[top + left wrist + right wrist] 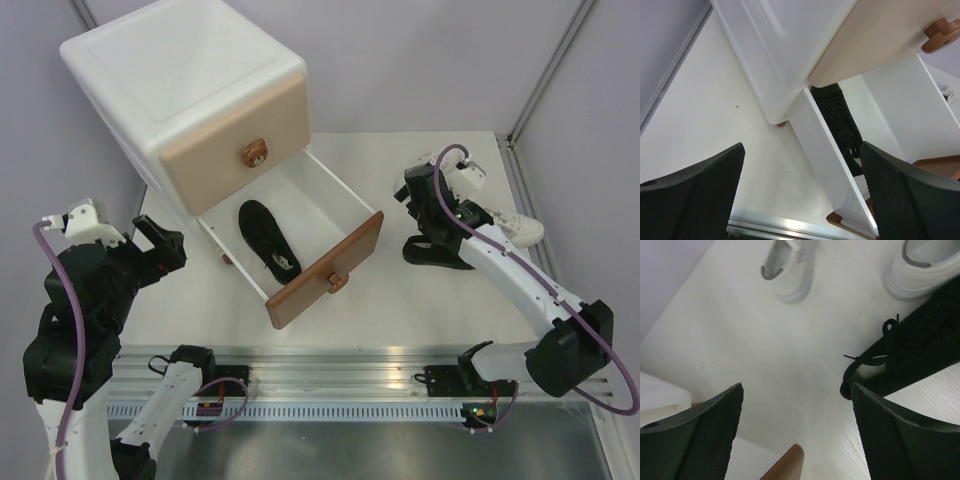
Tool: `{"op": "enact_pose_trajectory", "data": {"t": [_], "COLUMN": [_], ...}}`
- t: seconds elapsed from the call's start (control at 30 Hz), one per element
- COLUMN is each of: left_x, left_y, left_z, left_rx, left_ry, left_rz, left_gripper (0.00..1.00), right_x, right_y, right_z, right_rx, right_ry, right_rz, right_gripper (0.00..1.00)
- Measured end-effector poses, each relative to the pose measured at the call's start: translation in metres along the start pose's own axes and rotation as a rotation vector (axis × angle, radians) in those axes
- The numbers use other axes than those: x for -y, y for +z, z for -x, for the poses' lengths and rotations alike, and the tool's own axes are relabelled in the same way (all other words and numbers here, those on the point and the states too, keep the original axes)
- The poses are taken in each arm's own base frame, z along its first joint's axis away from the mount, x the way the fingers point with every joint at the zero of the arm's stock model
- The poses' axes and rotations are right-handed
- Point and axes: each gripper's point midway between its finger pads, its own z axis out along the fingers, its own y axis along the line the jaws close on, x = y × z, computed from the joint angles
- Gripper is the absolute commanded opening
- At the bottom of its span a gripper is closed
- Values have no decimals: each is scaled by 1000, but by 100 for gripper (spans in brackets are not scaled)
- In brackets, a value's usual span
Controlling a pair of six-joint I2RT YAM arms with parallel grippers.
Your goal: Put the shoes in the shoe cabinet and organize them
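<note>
My right pincer (pixel 796 387) hangs spread, empty. One black lace-up shoe (pixel 268 238) lies in the brown-fronted white drawer (pixel 320 205) (left of me); its black mate (pixel 920 345) and two white sneakers (pixel 790 285) ahead remain.

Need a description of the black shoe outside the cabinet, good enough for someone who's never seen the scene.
Find the big white cabinet with its lower drawer pulled open. On the table, just right of that drawer's brown front, lies a black shoe. The sneakers beside it are white, and the only other black shoe lies inside the drawer.
</note>
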Motion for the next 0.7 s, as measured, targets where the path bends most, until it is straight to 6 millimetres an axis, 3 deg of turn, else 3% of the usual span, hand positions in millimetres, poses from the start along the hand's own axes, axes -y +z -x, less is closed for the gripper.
{"op": "enact_pose_trajectory", "data": {"t": [0.17,0.3,0.47,0.7], "left_x": [3,3,3,5], "left_y": [1,1,2,11], "left_z": [-2,-2,-2,-5], "left_rx": [-11,-12,-14,-48], "left_ry": [1,1,1,8], "left_rz": [-12,-12,-12,-1], "left_gripper": [100,100,100,100], "right_x": [39,54,69,83], "right_y": [49,78,102,115], "right_z": [-34,-55,-77,-105], "right_rx": [-90,-159,-236,-313], "right_ry": [72,137,207,263], "right_rz": [-155,-230,-302,-377], "right_gripper": [86,83,80,70]}}
